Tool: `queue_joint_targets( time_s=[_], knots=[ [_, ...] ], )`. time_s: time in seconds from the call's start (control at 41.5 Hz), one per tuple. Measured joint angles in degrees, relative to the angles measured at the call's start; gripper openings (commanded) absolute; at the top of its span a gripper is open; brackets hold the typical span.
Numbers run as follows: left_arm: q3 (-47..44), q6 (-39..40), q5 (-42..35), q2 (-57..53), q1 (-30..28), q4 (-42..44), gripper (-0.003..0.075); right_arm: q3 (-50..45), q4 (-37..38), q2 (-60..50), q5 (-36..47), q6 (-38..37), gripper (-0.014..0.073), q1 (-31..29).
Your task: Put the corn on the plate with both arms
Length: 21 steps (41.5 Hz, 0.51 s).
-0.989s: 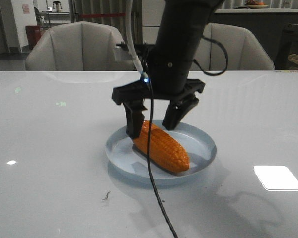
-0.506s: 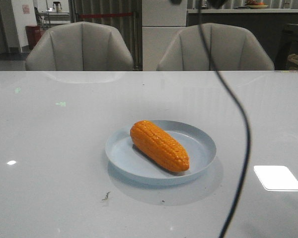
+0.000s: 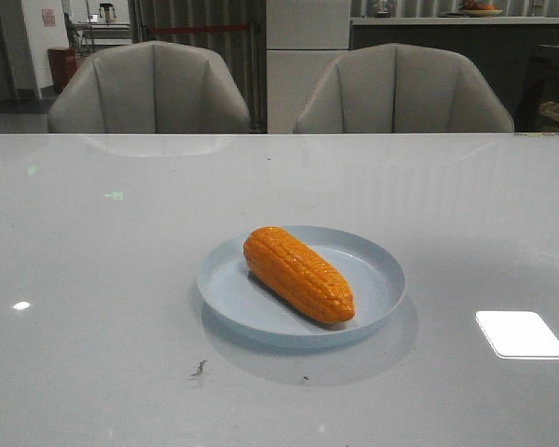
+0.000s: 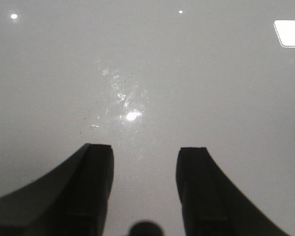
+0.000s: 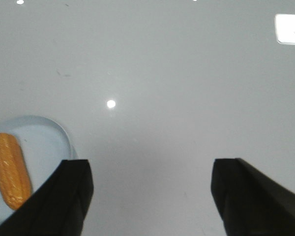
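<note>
While corn [image 3: 299, 275] lies diagonally inside plate [image 3: 377, 270] at table [image 3: 121, 279] centre, tapered end toward near right, no pincer touches it. Right pincer [image 5: 150, 184] jaws wide apart, nothing between (corn and plate beside one finger, apart from it). Left pincer [image 4: 145, 184] jaws apart over bare table, corn not in its view.

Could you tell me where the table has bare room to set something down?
The table is bare left, right and behind the plate. The only occupied spot is the plate itself, holding the corn.
</note>
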<state>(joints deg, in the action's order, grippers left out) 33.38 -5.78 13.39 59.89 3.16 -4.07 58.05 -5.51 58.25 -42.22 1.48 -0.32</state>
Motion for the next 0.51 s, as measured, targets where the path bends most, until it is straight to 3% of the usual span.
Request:
queue_joint_targets(
  time_s=[0.241, 0.506],
  knots=[
    [0.0, 0.0, 0.0, 0.0, 0.0, 0.0, 0.0365, -13.64, 0.06, -10.82, 0.1, 0.09, 0.0603, -3.54],
    [0.0, 0.0, 0.0, 0.0, 0.0, 0.0, 0.0335, -15.02, 0.06, -14.19, 0.2, 0.09, 0.0603, -3.54]
  ],
)
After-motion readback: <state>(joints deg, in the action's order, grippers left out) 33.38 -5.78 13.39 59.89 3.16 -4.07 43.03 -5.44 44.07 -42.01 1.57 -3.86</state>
